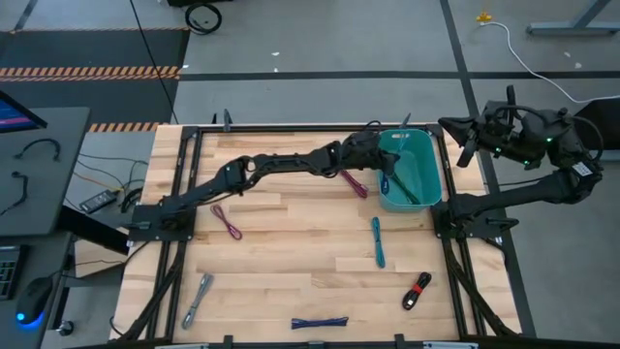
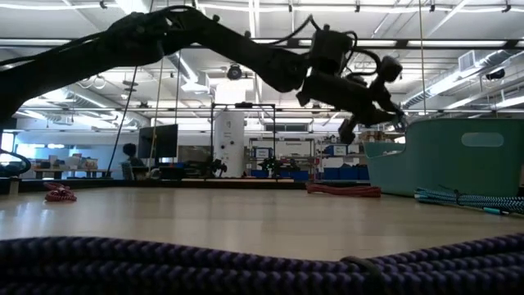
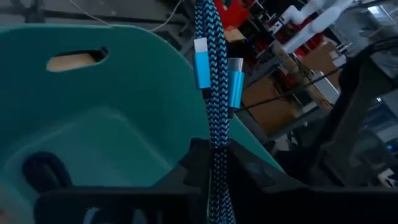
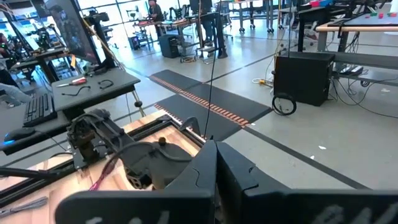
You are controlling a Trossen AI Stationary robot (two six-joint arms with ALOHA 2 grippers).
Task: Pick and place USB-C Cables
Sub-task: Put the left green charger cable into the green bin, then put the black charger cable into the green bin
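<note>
Blue braided cable (image 3: 214, 93) between left jaws

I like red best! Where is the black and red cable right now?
In the high view, the black-red cable lies on the table's front right part, below the teal cable and right of the blue cable.

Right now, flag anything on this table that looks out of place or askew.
Nothing looks damaged or spilled. The left claw holds a blue braided cable over the teal plastic bin. The other cable bundles, like the black-red one, lie scattered on the wooden table, as expected mid-task.
</note>
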